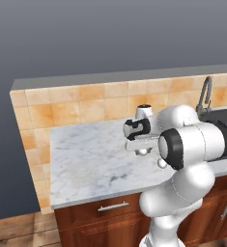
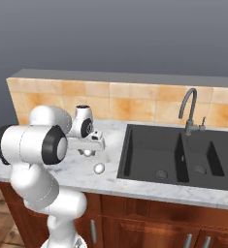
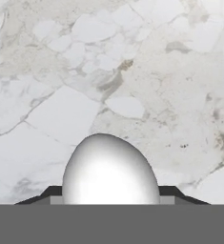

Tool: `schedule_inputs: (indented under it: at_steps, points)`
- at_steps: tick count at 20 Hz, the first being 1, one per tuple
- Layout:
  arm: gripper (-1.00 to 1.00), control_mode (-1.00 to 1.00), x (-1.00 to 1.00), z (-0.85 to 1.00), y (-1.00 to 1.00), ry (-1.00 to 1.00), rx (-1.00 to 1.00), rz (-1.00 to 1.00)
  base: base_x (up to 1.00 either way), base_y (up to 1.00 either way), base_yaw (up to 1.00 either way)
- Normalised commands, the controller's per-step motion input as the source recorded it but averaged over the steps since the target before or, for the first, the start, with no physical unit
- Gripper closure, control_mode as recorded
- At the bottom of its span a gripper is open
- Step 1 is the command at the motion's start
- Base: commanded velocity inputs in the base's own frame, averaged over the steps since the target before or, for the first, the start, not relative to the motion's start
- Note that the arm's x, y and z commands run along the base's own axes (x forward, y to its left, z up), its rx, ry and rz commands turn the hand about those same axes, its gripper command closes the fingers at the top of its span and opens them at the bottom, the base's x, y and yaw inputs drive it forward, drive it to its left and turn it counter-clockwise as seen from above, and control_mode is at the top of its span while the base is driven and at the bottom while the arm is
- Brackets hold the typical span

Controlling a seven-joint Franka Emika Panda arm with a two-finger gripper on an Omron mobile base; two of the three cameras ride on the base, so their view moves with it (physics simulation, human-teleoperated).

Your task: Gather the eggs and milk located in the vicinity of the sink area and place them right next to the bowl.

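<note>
The end effector (image 2: pixel 89 152) is clenched on an egg (image 3: pixel 109 169), held clear above the marble bench (image 1: pixel 86 159). The egg sits between the dark tips, its rounded end pointing away from the hand. A second egg (image 2: pixel 99 168) lies on the bench just below and beside the end effector, near the sink (image 2: pixel 176 157). The egg looks light, smooth and slippery, with a brittle shell; a gentle grip across its widest middle seems safest.
</note>
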Motion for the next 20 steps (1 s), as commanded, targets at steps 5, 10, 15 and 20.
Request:
schedule_inputs:
  at_steps: [5,10,15,20]
  points:
    - [1.0,-1.0,-0.68,0.49,-0.02,0.01,0.0,-0.06,0.0,0.0,0.0]
    - [1.0,-1.0,-0.79,0.43,-0.11,0.02,0.0,-0.05,0.0,0.0,0.0]
    - [1.0,-1.0,-0.76,0.38,-0.18,0.01,0.0,-0.03,0.0,0.0,0.0]
    - [1.0,-1.0,-0.41,0.07,-0.23,0.05,0.0,-0.01,0.0,0.0,0.0]
